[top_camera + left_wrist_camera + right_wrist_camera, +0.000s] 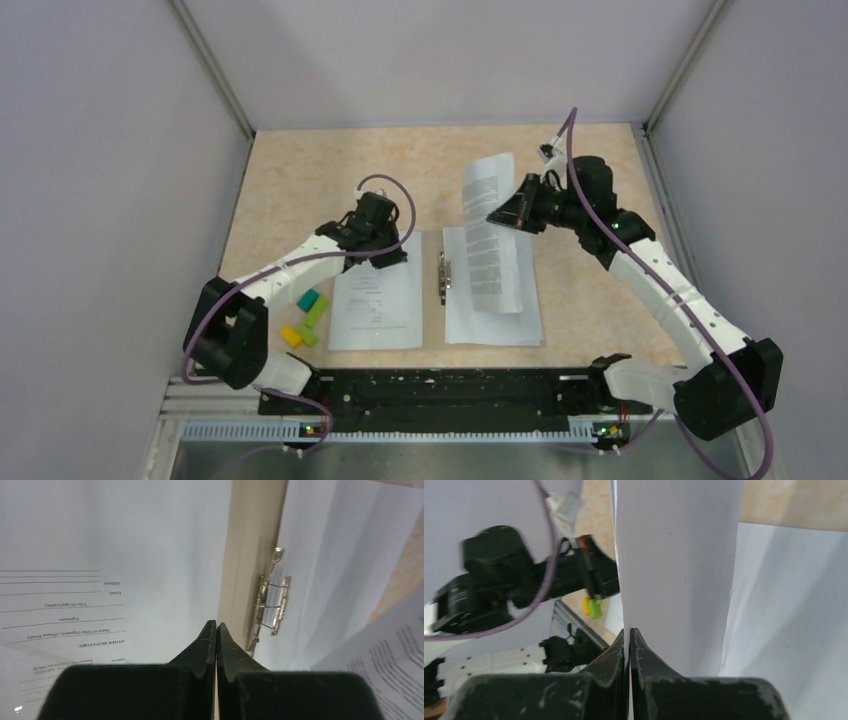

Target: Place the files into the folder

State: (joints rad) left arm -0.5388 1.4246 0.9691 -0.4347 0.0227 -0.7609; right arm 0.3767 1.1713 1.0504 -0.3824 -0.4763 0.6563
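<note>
Could barely make out the folder [248, 545]: open flat mid-surface and almost fully papered over. Saw only a tan strip by the spine in the left wrist view, and could hardly separate it from the surface [300, 170] from above. Spotted the metal clip [272, 605] at the spine, between the sheets. Couldn't read the print from above.

Found left pincer [216, 628] shut tight, tips together over the right edge of left file [375, 300]. Saw nothing between the tips; couldn't confirm contact with the paper.

Found right pincer [628, 632] shut on lifted file [490, 225], pinched at its edge. Saw it raised and curling, near end draped onto right file [500, 320].

Logged left file flat on the folder's left half, right file on the right half, right of the clip. Noted coloured blocks [307, 318] on the surface just left of left file, outside the folder.
</note>
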